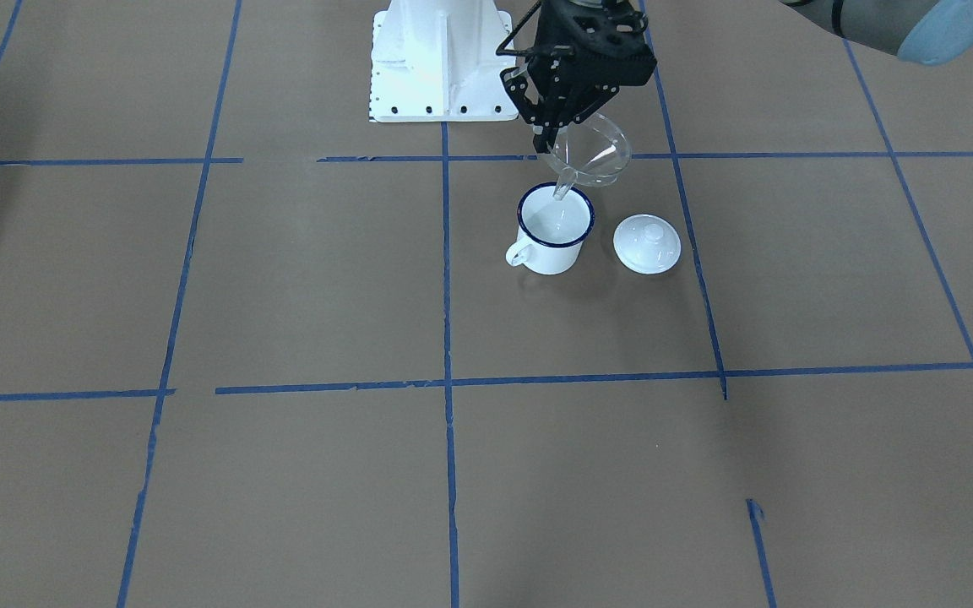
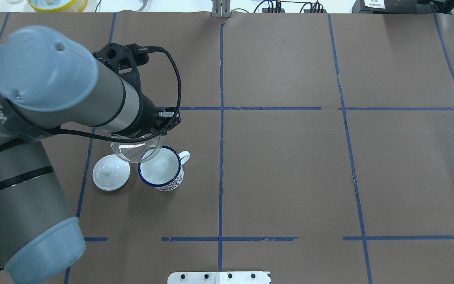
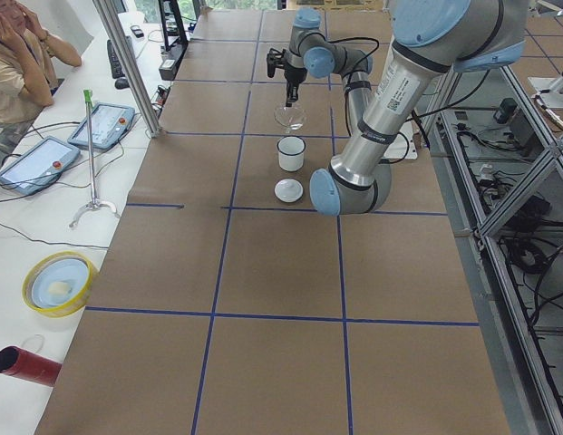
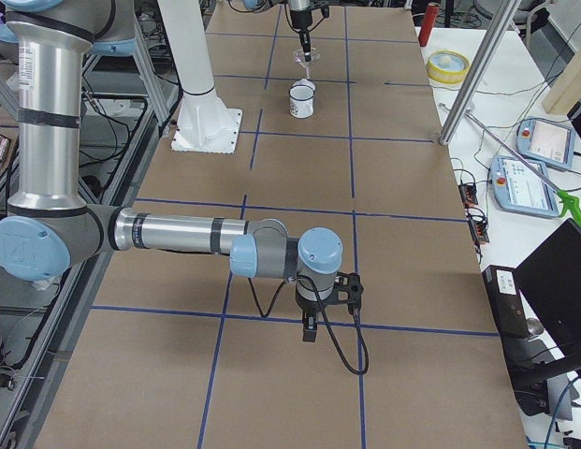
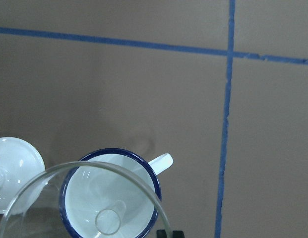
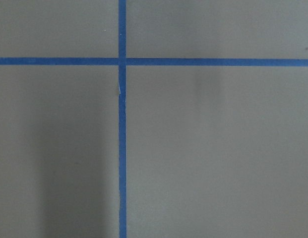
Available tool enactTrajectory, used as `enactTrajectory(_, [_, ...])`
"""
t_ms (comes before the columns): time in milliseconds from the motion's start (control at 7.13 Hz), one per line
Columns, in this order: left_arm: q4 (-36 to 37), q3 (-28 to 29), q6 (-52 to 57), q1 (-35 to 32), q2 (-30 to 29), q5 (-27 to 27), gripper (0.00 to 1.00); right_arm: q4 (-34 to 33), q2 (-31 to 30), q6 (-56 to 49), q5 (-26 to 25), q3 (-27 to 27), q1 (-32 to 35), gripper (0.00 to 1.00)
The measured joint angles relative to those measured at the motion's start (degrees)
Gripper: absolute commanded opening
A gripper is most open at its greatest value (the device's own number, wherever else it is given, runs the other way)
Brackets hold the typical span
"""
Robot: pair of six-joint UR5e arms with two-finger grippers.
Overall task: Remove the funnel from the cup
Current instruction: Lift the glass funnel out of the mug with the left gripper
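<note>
My left gripper [image 1: 547, 133] is shut on the rim of the clear funnel [image 1: 592, 152] and holds it tilted in the air. The spout points down over the far side of the white cup [image 1: 556, 228], whose rim is dark blue. In the exterior left view the funnel [image 3: 290, 115] hangs just above the cup [image 3: 291, 152], not resting in it. The left wrist view looks through the funnel [image 5: 109, 221] into the empty cup [image 5: 114, 152]. From overhead, the funnel [image 2: 136, 150] overlaps the cup [image 2: 160, 171]. My right gripper [image 4: 311, 329] is far away over bare table; I cannot tell its state.
A white domed lid [image 1: 647, 243] lies on the table right beside the cup, also seen from overhead [image 2: 110, 172]. A white post [image 1: 440, 59] stands just behind. An operator [image 3: 27, 45] sits at a side table with tablets and a yellow bowl [image 3: 59, 283].
</note>
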Motion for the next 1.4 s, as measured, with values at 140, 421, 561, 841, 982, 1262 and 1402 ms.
enactTrajectory(140, [-7.08, 1.34, -7.63, -0.57, 0.94, 4.66, 0.0, 0.0, 0.0, 0.0, 0.0, 0.0, 0.0, 1.0])
enactTrajectory(421, [-27.62, 9.72, -20.23, -1.29, 4.55, 13.57, 0.0, 0.0, 0.0, 0.0, 0.0, 0.0, 0.0, 1.0])
enactTrajectory(561, [-38.84, 15.91, -25.18, -1.75, 6.23, 17.85, 0.0, 0.0, 0.0, 0.0, 0.0, 0.0, 0.0, 1.0])
enactTrajectory(841, [-53.51, 28.57, -34.22, -3.72, 7.2, 23.8, 0.0, 0.0, 0.0, 0.0, 0.0, 0.0, 0.0, 1.0])
enactTrajectory(982, [-58.28, 34.61, -37.63, -4.8, 7.13, 27.26, 0.0, 0.0, 0.0, 0.0, 0.0, 0.0, 0.0, 1.0])
enactTrajectory(1262, [-67.76, 45.91, -39.73, -6.46, 6.75, 30.67, 0.0, 0.0, 0.0, 0.0, 0.0, 0.0, 0.0, 1.0])
enactTrajectory(1402, [-71.92, 50.22, -39.77, -6.7, 6.4, 31.02, 0.1, 0.0, 0.0, 0.0, 0.0, 0.0, 0.0, 1.0])
